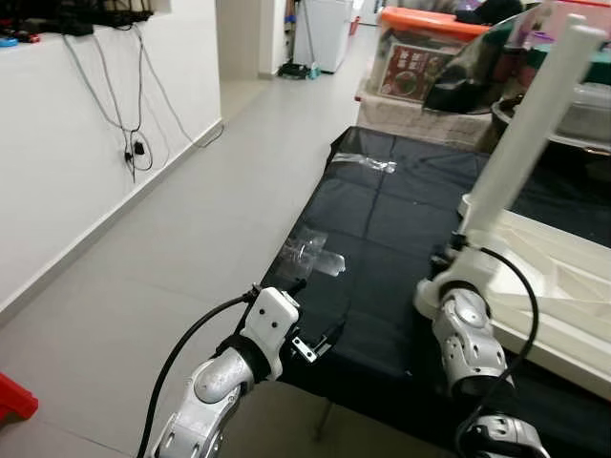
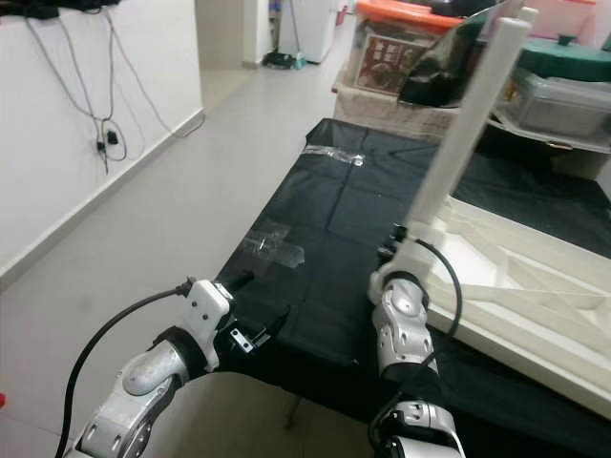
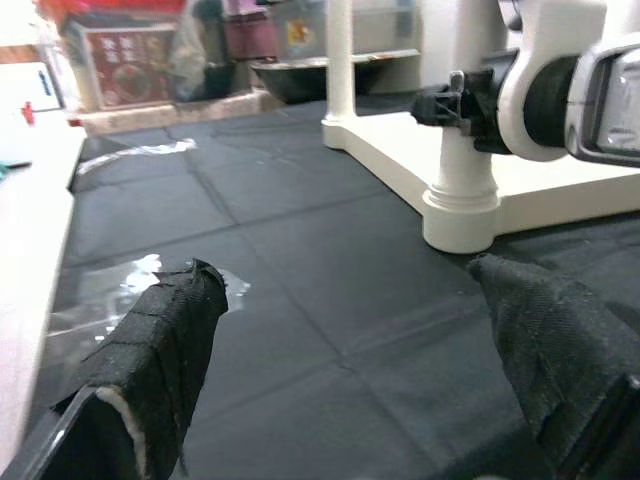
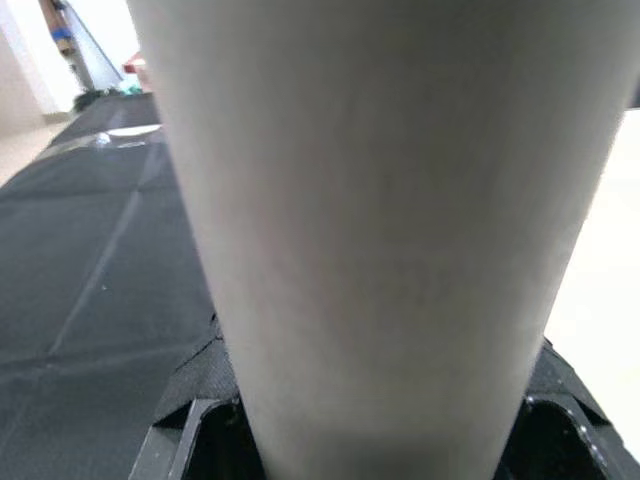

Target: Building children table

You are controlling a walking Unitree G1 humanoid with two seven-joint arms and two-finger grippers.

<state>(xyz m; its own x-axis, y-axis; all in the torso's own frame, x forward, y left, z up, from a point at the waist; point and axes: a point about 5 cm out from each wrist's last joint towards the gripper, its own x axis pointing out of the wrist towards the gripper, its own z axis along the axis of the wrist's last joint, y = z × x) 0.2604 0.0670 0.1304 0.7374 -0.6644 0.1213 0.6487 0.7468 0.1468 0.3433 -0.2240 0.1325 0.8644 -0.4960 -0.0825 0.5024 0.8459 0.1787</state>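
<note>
A white children's table top [image 1: 558, 286] lies upside down on a black mat [image 1: 382, 229]. A long white leg [image 1: 530, 124] stands up from its near corner socket [image 3: 460, 205]. My right gripper [image 1: 452, 253] is shut on this leg just above the socket; in the right wrist view the leg [image 4: 380, 230] sits between the black fingers [image 4: 190, 415]. My left gripper [image 1: 315, 310] hovers open at the mat's near left edge, its padded fingers [image 3: 160, 350] spread wide and holding nothing. A second white leg [image 3: 340, 60] stands farther back.
Strips of clear tape [image 1: 315, 256] stick to the mat. Storage boxes with an orange lid [image 1: 420, 43] stand beyond the mat's far end. Grey tiled floor [image 1: 191, 239] runs along the left to a white wall with hanging cables [image 1: 134, 143]. A red object [image 1: 14, 396] lies on the floor.
</note>
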